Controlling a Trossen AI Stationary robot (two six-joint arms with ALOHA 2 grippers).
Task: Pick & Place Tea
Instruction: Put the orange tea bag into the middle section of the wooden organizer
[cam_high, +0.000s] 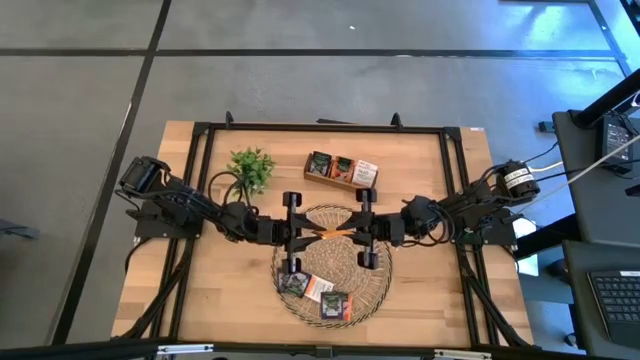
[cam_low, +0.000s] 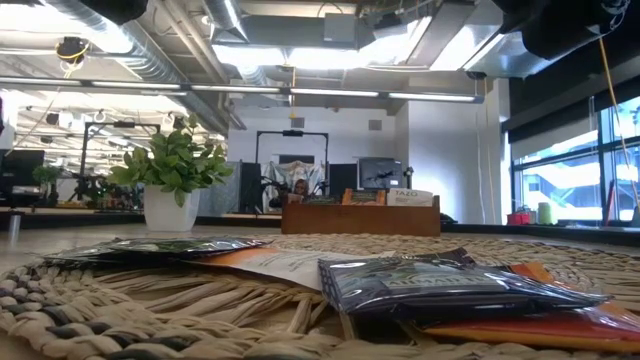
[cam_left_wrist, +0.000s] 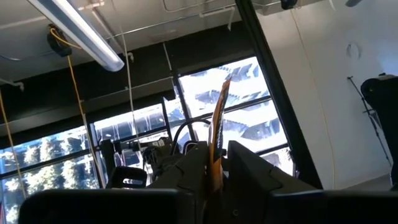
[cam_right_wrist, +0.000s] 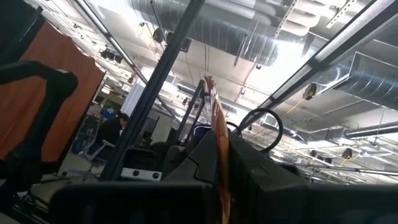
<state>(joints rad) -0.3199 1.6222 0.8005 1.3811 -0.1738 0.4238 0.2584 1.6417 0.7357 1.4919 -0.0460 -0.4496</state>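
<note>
Landmark: the round woven tray (cam_high: 375, 290) on the wooden table (cam_high: 430, 300). Left of the tray's far edge stands the small green plant (cam_high: 251, 167); the left gripper (cam_high: 303, 233) hangs over the tray's left half, its fingers (cam_left_wrist: 193, 168) closing on either side of an orange sachet (cam_high: 331, 232). The right gripper (cam_high: 357, 231) hangs over the tray's right half, clamped on the other end of that sachet.

Only the high view shows both claws meeting on one sachet; there it reads as a thin orange strip, long axis running left to right between them, above the tray's middle. Each wrist view shows it edge-on, rising past its own fingers, with the other arm behind. The low view shows neither gripper but gives the loose tea sachets (cam_low: 440, 285) lying flat on the tray's near part, dark, white and orange.

Beyond the tray's far edge sits the wooden box (cam_high: 341, 170) with more sachets. The room is an open office with ceiling ducts, strip lights and large windows; a person (cam_right_wrist: 112, 130) sits far off.
</note>
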